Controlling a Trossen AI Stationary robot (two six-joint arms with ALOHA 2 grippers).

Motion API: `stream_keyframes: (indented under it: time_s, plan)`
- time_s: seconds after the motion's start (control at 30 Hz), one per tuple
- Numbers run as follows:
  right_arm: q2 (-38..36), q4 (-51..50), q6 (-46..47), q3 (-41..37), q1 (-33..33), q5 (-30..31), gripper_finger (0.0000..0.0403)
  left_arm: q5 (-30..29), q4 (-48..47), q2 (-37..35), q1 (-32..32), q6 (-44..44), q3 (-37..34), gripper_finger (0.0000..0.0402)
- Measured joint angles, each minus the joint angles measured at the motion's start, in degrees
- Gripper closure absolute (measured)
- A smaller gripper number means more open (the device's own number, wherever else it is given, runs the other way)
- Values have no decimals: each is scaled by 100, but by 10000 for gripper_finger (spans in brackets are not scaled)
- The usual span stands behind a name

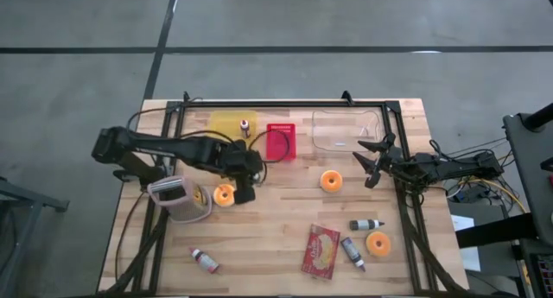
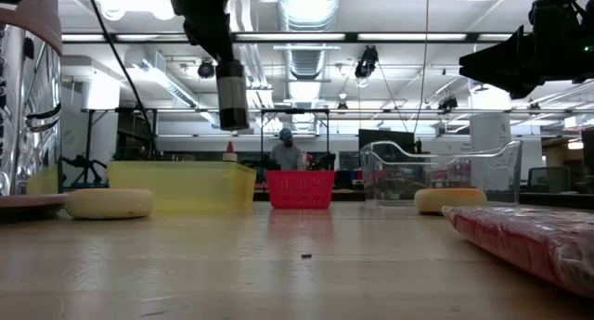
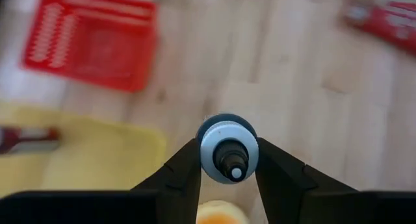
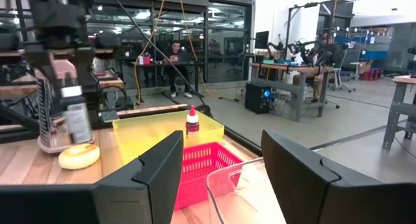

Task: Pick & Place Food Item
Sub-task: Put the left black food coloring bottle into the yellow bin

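My left gripper (image 1: pixel 246 182) hangs over the table's middle left, shut on a small grey bottle (image 2: pixel 232 93) lifted above the wood. Below it an orange donut (image 1: pixel 225 194) lies flat on the table. Behind stand a yellow bin (image 1: pixel 226 123) with a red-capped bottle (image 4: pixel 192 122) in it, a red basket (image 1: pixel 281 141) and a clear container (image 1: pixel 346 129). My right gripper (image 1: pixel 373 164) waits open at the table's right side, level, with nothing between its fingers. My left gripper pinches the bottle's round body (image 3: pixel 209 154) between its two fingers, close to the nozzle end (image 3: pixel 229 165). The fingers (image 3: pixel 270 162) come from above, slanting down. The bottle hangs upright below them, clear of the table.
A pink and silver appliance (image 1: pixel 177 199) stands just left of the held bottle. Another donut lies mid-table; one more, a red packet (image 1: pixel 320 250) and three small bottles (image 1: pixel 205 261) (image 1: pixel 367 224) (image 1: pixel 352 252) lie toward the near edge. A black frame (image 1: pixel 285 104) rims the table.
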Motion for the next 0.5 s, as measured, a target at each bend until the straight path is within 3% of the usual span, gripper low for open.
stream_keyframes:
  time_s: [0.17,0.5]
  plan:
    - [-2,-7,0,-1,-1,0,199,-396,-252,-161,269,-351,0,279]
    - [-1,-12,0,-1,-1,0,199,-463,-316,-253,1037,-419,-3,278]
